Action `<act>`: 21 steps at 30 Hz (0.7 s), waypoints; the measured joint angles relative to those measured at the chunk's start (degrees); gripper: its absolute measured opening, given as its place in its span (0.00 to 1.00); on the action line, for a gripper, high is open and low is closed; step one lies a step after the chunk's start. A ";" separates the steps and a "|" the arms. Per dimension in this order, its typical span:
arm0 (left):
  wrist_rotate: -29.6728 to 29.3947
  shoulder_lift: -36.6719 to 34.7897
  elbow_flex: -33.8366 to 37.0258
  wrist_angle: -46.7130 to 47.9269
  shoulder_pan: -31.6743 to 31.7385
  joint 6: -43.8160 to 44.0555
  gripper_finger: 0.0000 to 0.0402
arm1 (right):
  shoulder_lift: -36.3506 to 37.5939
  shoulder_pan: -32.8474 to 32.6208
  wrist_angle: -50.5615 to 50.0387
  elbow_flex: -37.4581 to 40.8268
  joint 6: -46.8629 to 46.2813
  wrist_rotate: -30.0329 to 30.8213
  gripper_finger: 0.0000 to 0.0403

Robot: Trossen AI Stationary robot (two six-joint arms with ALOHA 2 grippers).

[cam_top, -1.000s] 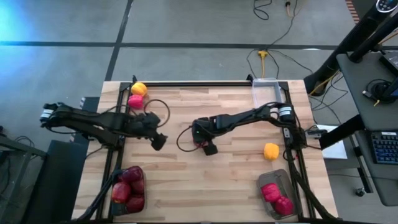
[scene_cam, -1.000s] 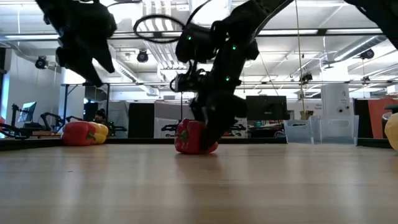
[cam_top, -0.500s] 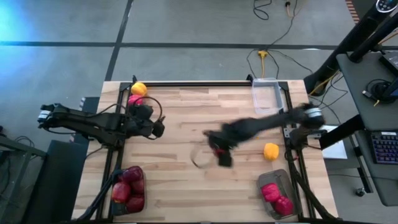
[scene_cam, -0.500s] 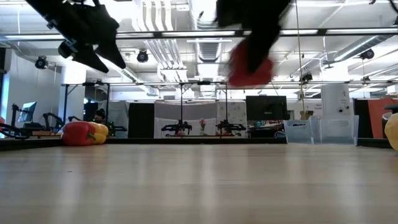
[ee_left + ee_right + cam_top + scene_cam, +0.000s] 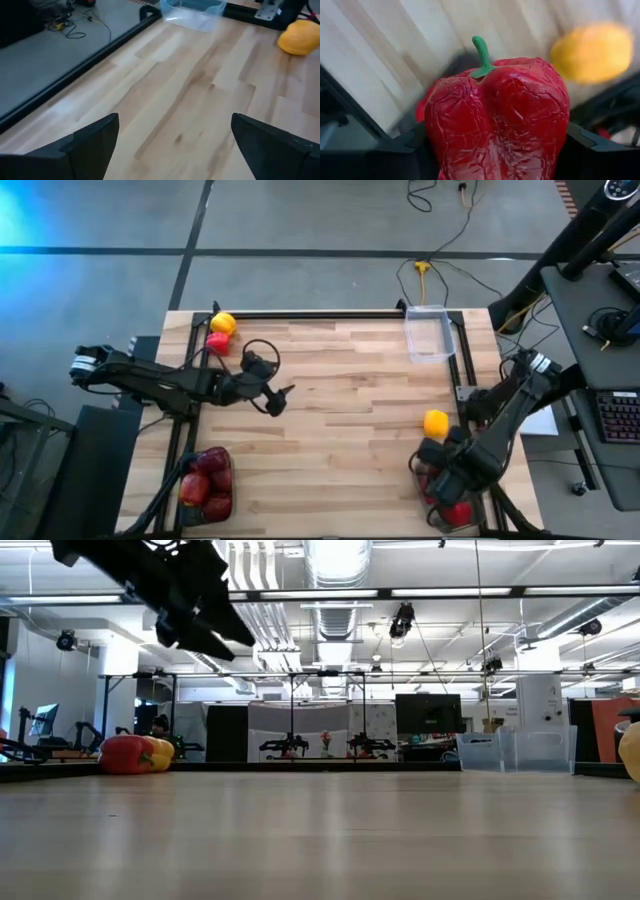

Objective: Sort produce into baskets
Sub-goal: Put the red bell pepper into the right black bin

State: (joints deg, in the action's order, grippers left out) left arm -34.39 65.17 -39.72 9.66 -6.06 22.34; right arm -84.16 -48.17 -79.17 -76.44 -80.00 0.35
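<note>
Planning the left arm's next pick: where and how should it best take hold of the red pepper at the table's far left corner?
Probably from above, fingers across the red pepper's rounded sides, on the axis that avoids the yellow pepper crowding its far side. The left gripper hangs open nearby over bare table.

Two dark matte jointed arms, looped black cables, silver collars near the shoulders, blunt black fingers point(image 5: 95, 142)

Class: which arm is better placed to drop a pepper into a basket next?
Right. Its claw holds a red pepper above the basket with peppers; the left claw is open and empty mid-table.
</note>
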 joint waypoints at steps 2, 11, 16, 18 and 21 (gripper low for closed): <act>-0.05 -0.28 0.01 -0.06 0.36 -0.33 0.91 | 0.02 -1.34 2.93 3.22 -0.63 -3.46 0.63; 3.39 -1.55 0.00 3.49 0.52 4.53 0.91 | 0.37 -3.16 5.13 13.31 -2.61 -4.56 0.70; 5.49 -1.77 0.00 3.70 0.50 5.81 0.91 | 0.37 -3.16 14.30 17.52 -3.61 -9.02 0.80; 5.59 -1.88 0.00 3.70 0.50 6.84 0.91 | 0.37 -3.19 15.17 17.85 -4.73 -11.05 0.83; 6.01 -1.90 0.00 3.94 0.59 7.14 0.91 | 0.96 -3.22 13.90 17.14 -6.04 -11.31 0.87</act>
State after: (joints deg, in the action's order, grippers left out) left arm -28.37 63.26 -39.72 13.60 -5.48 29.48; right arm -83.20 -51.40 -65.28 -59.30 -86.03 -10.96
